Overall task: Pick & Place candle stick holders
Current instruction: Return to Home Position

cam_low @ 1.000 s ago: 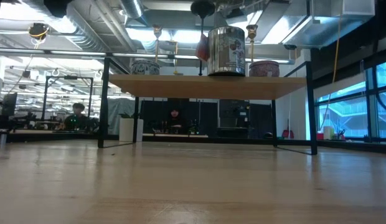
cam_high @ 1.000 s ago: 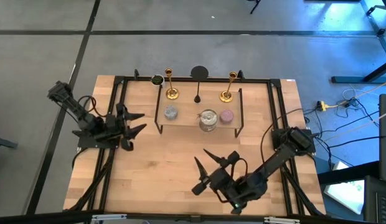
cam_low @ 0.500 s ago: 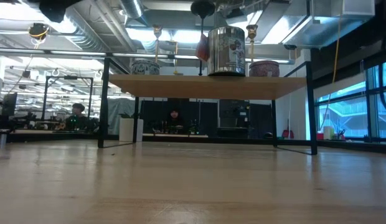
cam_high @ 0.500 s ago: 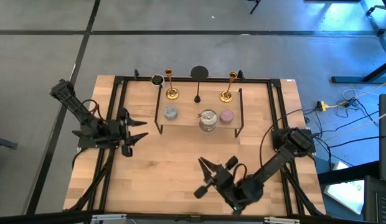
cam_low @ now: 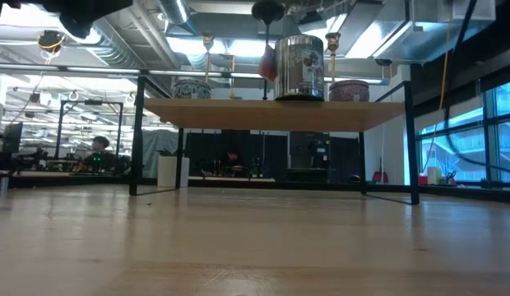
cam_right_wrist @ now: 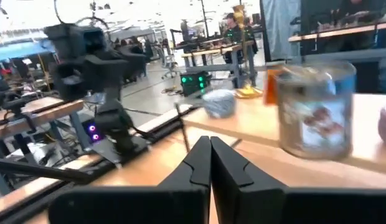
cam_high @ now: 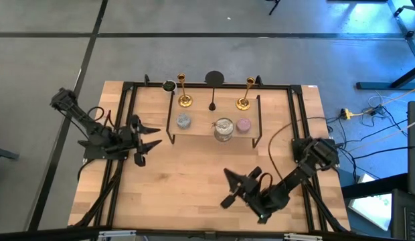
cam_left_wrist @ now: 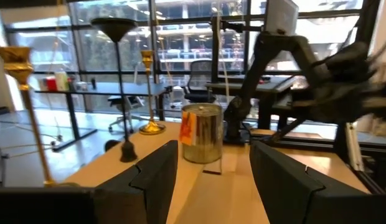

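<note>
Two slim shiny gold candle stick holders stand upright on the back half of a small wooden shelf (cam_high: 202,119) with a black wire frame, which sits at the far middle of the pale wooden tabletop (cam_high: 187,174). The left candle stick holder (cam_high: 185,99) is near the shelf's left end and the right candle stick holder (cam_high: 244,102) near its right end. Between them rises a thin black candle holder with a round dish top (cam_high: 213,79). Along the front half of the shelf sit a small round blue-grey candle (cam_high: 183,121), a squat silver tin (cam_high: 223,129) and a small round pink candle (cam_high: 243,124), the tin in the middle.

The left pincer (cam_high: 155,136) hovers over the tabletop's left side, just beside the shelf's left end, its fingers spread apart and holding nothing. The right pincer (cam_right_wrist: 210,146) hangs over the near right part of the tabletop, in front of the shelf and well apart from it; its own wrist view shows the two fingers pressed together, empty.
</note>
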Robot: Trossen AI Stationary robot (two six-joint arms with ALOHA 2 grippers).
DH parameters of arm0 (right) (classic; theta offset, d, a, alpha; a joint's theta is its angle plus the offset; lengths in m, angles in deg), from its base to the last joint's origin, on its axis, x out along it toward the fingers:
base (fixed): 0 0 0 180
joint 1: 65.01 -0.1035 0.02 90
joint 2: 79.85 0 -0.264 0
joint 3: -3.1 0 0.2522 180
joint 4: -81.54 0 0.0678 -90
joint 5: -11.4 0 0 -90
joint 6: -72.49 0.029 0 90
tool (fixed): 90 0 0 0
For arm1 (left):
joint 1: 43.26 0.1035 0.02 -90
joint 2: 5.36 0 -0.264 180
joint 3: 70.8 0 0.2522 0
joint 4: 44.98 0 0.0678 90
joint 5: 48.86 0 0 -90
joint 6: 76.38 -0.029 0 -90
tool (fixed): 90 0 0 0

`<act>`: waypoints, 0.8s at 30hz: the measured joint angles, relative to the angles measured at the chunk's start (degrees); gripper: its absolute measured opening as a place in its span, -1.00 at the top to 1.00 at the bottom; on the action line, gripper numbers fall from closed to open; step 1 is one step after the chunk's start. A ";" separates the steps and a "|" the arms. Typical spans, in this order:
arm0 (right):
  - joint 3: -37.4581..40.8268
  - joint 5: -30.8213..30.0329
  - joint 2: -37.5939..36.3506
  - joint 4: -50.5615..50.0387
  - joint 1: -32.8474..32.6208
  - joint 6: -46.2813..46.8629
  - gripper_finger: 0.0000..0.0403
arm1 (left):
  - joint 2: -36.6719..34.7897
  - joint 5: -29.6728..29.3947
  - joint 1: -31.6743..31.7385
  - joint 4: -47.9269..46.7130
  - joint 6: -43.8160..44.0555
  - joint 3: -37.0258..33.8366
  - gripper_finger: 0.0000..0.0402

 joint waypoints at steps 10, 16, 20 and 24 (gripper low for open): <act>19.21 1.97 -12.25 0.26 0.26 7.56 1.00 | 1.89 5.08 4.46 -2.84 6.23 0.00 0.03; 23.33 3.13 -18.60 0.30 -0.05 2.58 1.00 | 4.42 6.53 7.14 -2.06 7.77 0.00 0.03; 26.07 7.65 -22.51 -2.27 -0.07 3.36 1.00 | 5.81 7.78 9.03 -1.20 8.49 0.00 0.03; 28.27 14.42 -26.52 -11.27 0.65 8.67 1.00 | 7.20 8.95 10.72 -0.53 9.01 0.00 0.03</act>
